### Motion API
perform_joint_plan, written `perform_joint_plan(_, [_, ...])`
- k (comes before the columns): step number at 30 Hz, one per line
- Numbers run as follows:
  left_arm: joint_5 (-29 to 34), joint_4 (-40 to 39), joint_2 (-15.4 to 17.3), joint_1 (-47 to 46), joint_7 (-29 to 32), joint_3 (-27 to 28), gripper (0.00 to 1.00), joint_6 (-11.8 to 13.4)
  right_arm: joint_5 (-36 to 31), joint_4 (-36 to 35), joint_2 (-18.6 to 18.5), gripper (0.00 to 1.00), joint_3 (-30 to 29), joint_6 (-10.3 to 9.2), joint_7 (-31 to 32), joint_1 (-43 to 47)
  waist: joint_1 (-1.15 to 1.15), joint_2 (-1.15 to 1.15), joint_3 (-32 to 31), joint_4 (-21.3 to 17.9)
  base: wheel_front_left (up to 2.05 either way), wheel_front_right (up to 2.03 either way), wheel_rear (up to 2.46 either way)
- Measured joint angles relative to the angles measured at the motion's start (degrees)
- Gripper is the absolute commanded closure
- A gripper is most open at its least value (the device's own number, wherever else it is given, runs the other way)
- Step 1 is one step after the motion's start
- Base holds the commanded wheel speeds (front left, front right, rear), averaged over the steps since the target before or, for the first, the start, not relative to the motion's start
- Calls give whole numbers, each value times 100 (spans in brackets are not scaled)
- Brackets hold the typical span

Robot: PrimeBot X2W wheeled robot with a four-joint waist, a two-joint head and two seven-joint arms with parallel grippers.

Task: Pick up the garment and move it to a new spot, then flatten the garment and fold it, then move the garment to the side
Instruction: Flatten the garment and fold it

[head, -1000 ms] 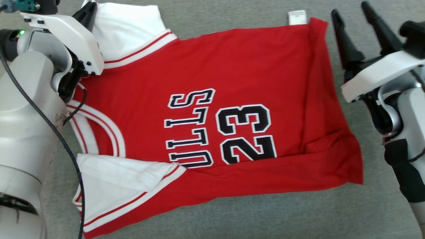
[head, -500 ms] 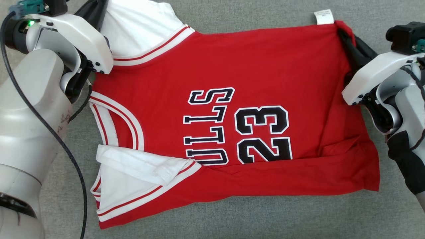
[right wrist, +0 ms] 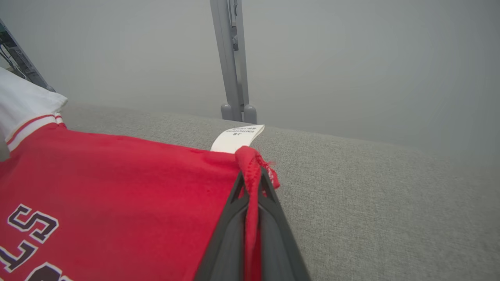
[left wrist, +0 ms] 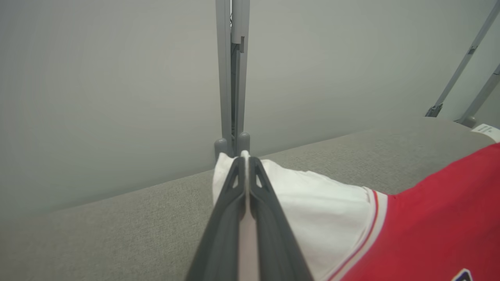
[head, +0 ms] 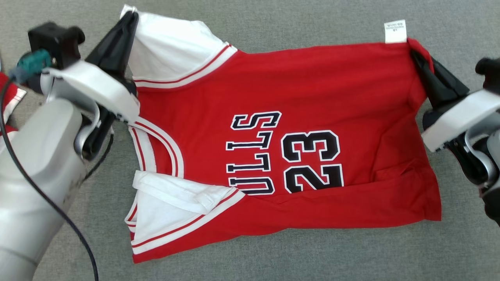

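Two shut claws pinch the far edge of a red basketball jersey (head: 312,89) with white sleeves, which lies spread on a grey cloth-covered desk (head: 273,257).

The left claw (head: 129,21) is closed tight on the far white sleeve (head: 172,50). The right claw (head: 415,56) is closed on a thin bunch of red hem corner, just beside the white care label (head: 395,31). That hem grip looks the weaker one: only a narrow roll of cloth sits between the fingers, so a hard outward pull could slip it free and drop that side. The near white sleeve (head: 172,207) lies crumpled and the near red edge (head: 332,212) is doubled over. Dragging the jersey would likely deepen both creases, and an uneven lift would skew it.
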Motion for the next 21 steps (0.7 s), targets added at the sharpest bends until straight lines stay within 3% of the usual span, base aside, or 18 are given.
perform_joint_plan(4, [38,-1307,385,921,-16,145,100,479,-569,-260,-242,100,-44,0,-122,439,0,0,-100,66,0,0,0])
perform_joint_plan(5, [38,-1307,385,921,-16,145,100,479,-569,-260,-242,100,-44,0,-122,439,0,0,-100,66,0,0,0])
perform_joint_plan(10, [-125,-2898,1010,2296,187,193,100,1290,-1233,-375,-250,100,-226,1,-203,1013,0,0,-246,108,0,0,0])
perform_joint_plan(15, [-308,-4286,1422,3326,416,227,100,2046,-1933,-427,-158,100,-580,1,-371,1464,0,0,-352,164,0,0,0])
perform_joint_plan(21, [-577,-5314,1628,4069,684,125,100,2479,-2931,-552,59,100,-1096,1,-628,1963,0,0,-440,208,0,0,0])
